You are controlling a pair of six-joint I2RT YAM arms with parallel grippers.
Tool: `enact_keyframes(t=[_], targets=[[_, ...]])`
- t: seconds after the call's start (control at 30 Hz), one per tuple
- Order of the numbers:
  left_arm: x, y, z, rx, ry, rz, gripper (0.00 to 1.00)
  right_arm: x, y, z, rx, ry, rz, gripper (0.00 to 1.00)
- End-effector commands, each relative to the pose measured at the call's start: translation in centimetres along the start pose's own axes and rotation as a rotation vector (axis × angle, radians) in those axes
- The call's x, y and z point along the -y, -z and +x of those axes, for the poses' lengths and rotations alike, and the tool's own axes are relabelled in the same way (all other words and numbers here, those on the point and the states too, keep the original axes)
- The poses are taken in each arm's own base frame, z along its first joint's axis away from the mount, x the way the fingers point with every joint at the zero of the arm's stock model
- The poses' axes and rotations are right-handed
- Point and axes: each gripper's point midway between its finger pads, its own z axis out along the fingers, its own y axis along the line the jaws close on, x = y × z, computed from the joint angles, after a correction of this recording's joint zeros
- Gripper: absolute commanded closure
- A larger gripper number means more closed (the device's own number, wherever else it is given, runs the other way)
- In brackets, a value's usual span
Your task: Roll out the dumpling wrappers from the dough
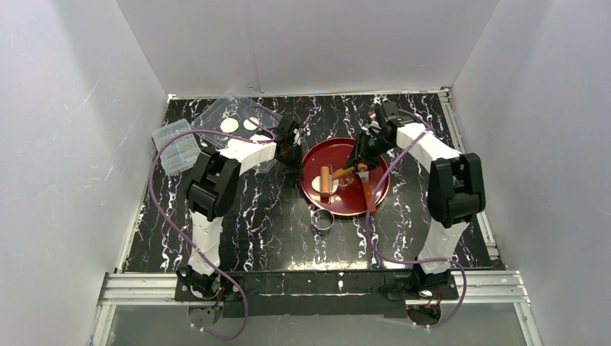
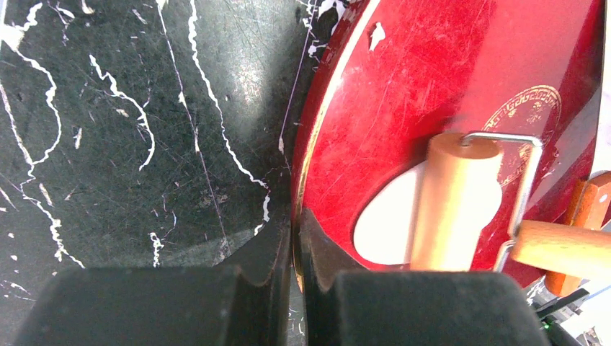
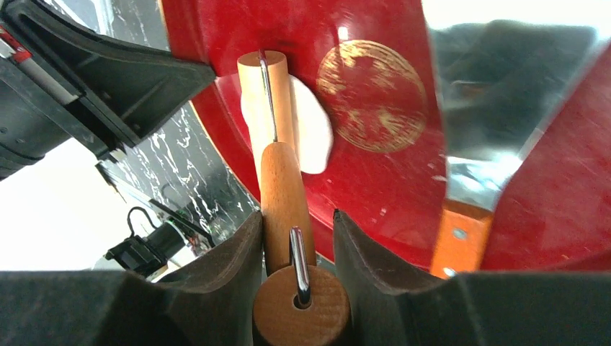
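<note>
The dough (image 1: pixel 316 183) is a flattened white patch on the left side of the red plate (image 1: pixel 360 205). A wooden roller (image 1: pixel 326 180) lies on top of it. My right gripper (image 1: pixel 358 164) is shut on the roller's wooden handle (image 3: pixel 284 194), seen between the jaws in the right wrist view (image 3: pixel 297 238), with the dough (image 3: pixel 315 126) under the roller ahead. My left gripper (image 1: pixel 290 149) is shut on the plate's left rim (image 2: pixel 306 180); the dough (image 2: pixel 385 220) and roller (image 2: pixel 454 205) lie just to its right. Two round wrappers (image 1: pixel 229 125) sit in a clear container.
A small metal ring (image 1: pixel 323 219) stands on the table just in front of the plate. A scraper with an orange handle (image 1: pixel 367 189) lies on the plate's right side, its blade (image 3: pixel 497 108) beside the roller. A clear lidded box (image 1: pixel 175 146) sits at the far left.
</note>
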Motion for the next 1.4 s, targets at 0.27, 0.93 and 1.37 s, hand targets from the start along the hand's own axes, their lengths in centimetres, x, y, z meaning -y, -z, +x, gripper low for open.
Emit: enact_keyframes(t=[0.27,0.93,1.37], targets=[[-3.0,0.6,2.9,-0.094,-0.044,-0.113,1.0,6.1,-2.0,1.4,-0.075,0.027,0.342,0.99],[-2.8,0.6,2.9,-0.09,-0.043,-0.108,1.0,6.7,-1.5,2.4,-0.069,0.027,0.355,0.99],[-2.7,0.8,2.7,-0.082,-0.047,-0.106,1.0,7.5,-0.7,2.8,-0.061,-0.019,0.301,0.99]])
